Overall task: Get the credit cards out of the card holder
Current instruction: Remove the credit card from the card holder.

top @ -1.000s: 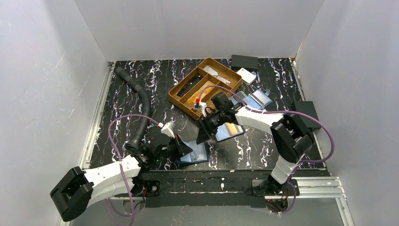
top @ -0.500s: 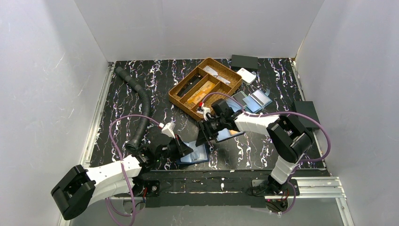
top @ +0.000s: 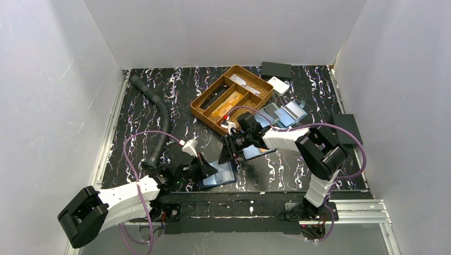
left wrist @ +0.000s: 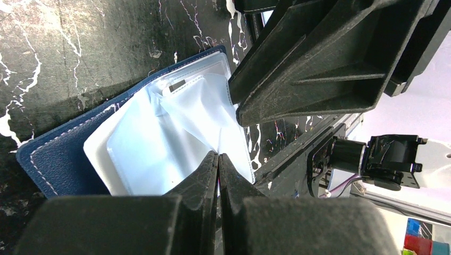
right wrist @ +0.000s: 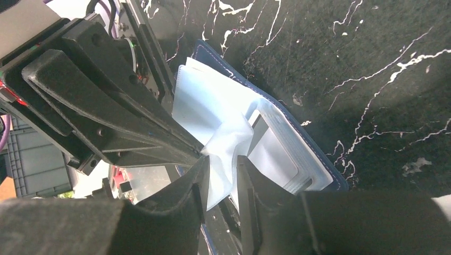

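Near edge: two arms, both working on one navy card holder (top: 226, 175) that lay open on the black marbled mat (top: 298, 170), just ahead of the bases.

The left gripper (top: 211, 170) sat low at the holder's near-left side. Its fingers (left wrist: 205, 175) were pressed together on one clear plastic sleeve (left wrist: 197, 106), which was lifted off the stack.

The right gripper (top: 226, 157) met it from the far side, tip almost against the left one's. Its fingers (right wrist: 197, 180) were still closing on a fold of sleeve too; same sleeve or the next one, couldn't tell.

Credit cards: I couldn't pick out a single one. The sleeves were milky and hid whatever was inside.

One second holder (top: 258, 152) lay under the right forearm, pale blue face up, contents unclear.

Further back:
- one divided wooden tray (top: 205, 121) at centre
- one black corrugated hose (top: 162, 122) curving along the left
- right of the tray, blue-grey holder panels (top: 292, 112) that looked like two, fanned side by side
- one small white gadget (top: 278, 85) behind them
- two flat black boxes (top: 275, 69) — one at the back wall, the other (top: 347, 126) at the right edge
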